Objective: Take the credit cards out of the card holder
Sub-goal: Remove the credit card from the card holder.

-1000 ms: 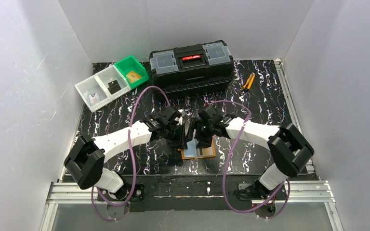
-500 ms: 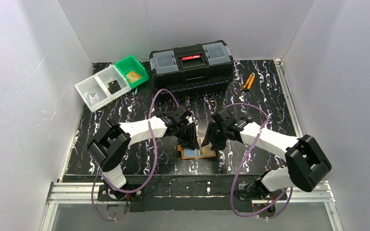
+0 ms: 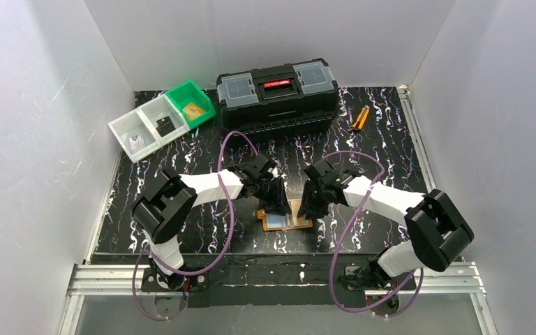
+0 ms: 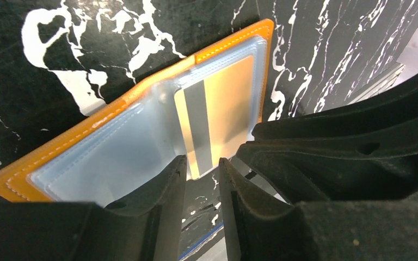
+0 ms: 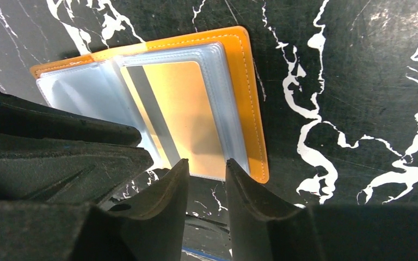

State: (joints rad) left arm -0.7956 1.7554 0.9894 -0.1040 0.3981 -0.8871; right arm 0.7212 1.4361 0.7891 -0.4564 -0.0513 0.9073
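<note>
The card holder [image 3: 287,222] lies open on the black marbled table, an orange wallet with clear bluish pockets [image 4: 120,157]. A gold-tan credit card [image 5: 188,117] with a grey stripe sits inside its right-hand pocket, also visible as the gold card [image 4: 226,111]. My left gripper [image 3: 279,207] hovers over the holder's middle. Its jaws [image 4: 202,166] stand narrowly apart with nothing between them, and one fingertip [image 4: 174,168] is over the clear pocket. My right gripper [image 3: 306,207] is beside it, jaws [image 5: 207,167] narrowly apart just over the card's near edge, gripping nothing.
A black toolbox [image 3: 277,94] stands at the back. To the back left are two white bins [image 3: 146,130] and a green bin [image 3: 190,103], each holding a card. Orange-handled pliers [image 3: 358,120] lie at the back right. White walls enclose the table.
Both grippers have come down and nearer to the card holder's near edge. The right jaws have narrowed a good deal. The left arm's elbow has swung right.
</note>
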